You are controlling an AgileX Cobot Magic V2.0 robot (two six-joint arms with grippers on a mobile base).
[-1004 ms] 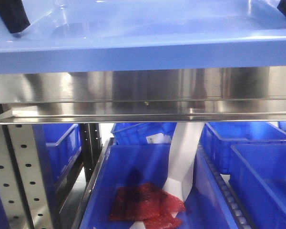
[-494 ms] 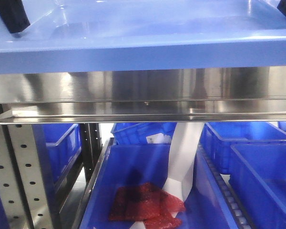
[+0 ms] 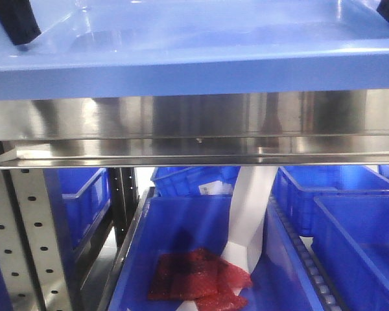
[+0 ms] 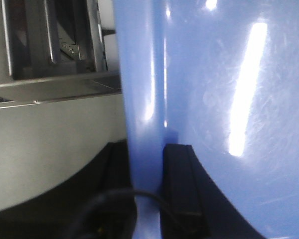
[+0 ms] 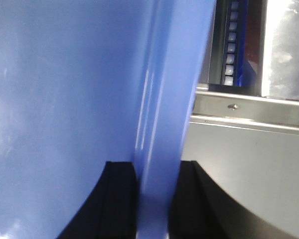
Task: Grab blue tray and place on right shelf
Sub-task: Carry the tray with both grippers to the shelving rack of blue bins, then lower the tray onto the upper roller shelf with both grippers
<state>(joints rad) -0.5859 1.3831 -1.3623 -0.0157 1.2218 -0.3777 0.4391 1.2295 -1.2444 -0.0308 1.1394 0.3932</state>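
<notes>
Glossy periwinkle-blue shallow plastic tray (image 3: 194, 39), rim pinched by left claw (image 4: 148, 167) and right claw (image 5: 154, 177), is seen level right over the lip of the brushed stainless steel shelf (image 3: 194, 120), contact unclear; it should be lowered evenly, both sides together, and seated fully before claws are spread.

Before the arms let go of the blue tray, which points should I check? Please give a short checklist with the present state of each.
1. Left gripper clamps the rim of the blue tray, one finger on each side: ok.
2. Right gripper clamps the opposite rim the same way: ok.
3. Tray's front edge runs roughly parallel to the steel shelf: ok.
4. Tray's underside rests on the shelf. No gap shows in the front view, but contact is not visible: cannot tell.
5. Tray sits far enough back not to tip off the front. Its depth on the shelf is hidden: cannot tell.
</notes>
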